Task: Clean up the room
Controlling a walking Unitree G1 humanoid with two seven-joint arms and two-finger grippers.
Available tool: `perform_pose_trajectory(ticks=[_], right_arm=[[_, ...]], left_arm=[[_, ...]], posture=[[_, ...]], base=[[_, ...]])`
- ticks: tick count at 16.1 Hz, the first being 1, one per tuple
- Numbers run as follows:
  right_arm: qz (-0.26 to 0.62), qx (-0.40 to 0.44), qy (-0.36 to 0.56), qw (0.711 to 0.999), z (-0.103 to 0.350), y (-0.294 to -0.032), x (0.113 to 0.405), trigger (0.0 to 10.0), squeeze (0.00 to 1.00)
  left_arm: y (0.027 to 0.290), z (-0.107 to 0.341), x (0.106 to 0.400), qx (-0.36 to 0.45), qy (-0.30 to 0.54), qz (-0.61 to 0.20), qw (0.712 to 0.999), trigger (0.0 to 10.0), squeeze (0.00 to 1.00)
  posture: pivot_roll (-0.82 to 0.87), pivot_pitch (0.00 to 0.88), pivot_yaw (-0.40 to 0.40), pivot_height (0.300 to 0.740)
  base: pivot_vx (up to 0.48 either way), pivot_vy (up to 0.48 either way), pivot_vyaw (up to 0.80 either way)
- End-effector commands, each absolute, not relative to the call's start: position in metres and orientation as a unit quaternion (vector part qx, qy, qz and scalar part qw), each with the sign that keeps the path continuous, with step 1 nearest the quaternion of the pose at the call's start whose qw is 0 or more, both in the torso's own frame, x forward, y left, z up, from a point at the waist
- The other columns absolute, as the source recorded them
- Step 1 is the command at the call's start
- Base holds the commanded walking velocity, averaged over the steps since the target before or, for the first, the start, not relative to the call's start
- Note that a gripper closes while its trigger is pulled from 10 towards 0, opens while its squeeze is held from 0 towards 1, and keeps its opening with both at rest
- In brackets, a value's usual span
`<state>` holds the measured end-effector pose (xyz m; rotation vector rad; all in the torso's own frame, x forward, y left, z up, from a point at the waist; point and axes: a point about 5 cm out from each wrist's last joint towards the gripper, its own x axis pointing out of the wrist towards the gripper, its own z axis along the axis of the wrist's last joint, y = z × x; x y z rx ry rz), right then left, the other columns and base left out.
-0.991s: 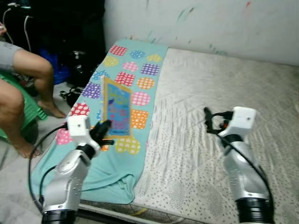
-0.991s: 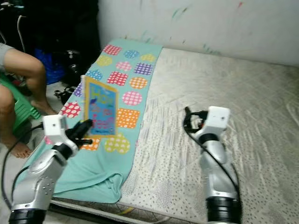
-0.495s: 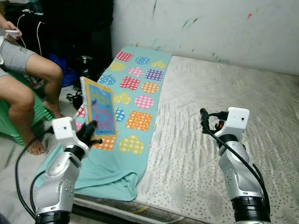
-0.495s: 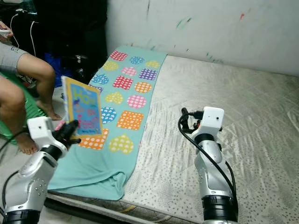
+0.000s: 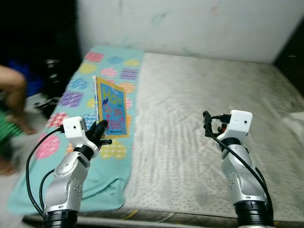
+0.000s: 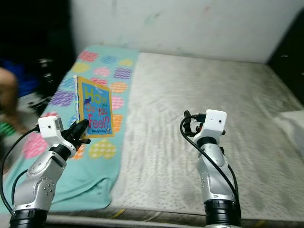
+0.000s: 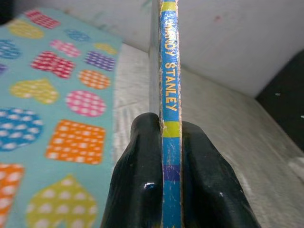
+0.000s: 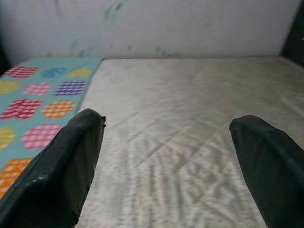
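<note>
Left wrist view: my left gripper (image 7: 171,156) pinches book (image 5: 111,113) by its spine, upright above blanket (image 5: 71,102), left of mattress (image 5: 199,109). Right gripper (image 8: 166,156) spread, empty. Book lifted; putting it away remains.

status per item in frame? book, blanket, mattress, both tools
book: upright, lifted off the bed, clamped by its spine
left tool: shut on book
right tool: open, empty, above mattress
blanket: spread flat along the mattress's left side
mattress: bare
</note>
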<state>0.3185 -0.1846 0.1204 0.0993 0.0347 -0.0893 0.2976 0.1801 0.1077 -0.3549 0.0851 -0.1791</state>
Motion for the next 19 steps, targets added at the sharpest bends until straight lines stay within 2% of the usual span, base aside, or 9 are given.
perform_pose_trajectory(ticks=[1,13,16,19], right_arm=[[-0.043,0.047,0.006,0.998,0.1269,-0.1842,0.3211,10.0,0.00],[-0.031,0.042,0.000,0.999,0.1290,-0.1774,0.3206,10.0,0.00],[-0.030,0.041,-0.002,0.999,0.1296,-0.1766,0.3209,10.0,0.00],[-0.028,0.040,-0.002,0.999,0.1294,-0.1756,0.3211,10.0,0.00]], left_arm=[[0.1762,0.1181,0.3015,-0.174,0.018,-0.103,0.979,10.0,0.00],[0.1753,0.1137,0.2986,-0.177,0.024,-0.099,0.979,10.0,0.00],[0.1759,0.1134,0.2982,-0.177,0.023,-0.094,0.979,10.0,0.00],[0.1761,0.1136,0.2985,-0.174,0.021,-0.093,0.980,10.0,0.00]], posture=[[-0.03,0.000,-0.057,0.740],[-0.03,0.000,-0.059,0.740],[-0.03,0.000,-0.059,0.740],[-0.03,0.000,-0.060,0.740]], base=[[0.000,-0.382,-0.70],[0.000,-0.339,-0.04],[0.000,0.000,-0.67],[0.000,0.000,0.00]])
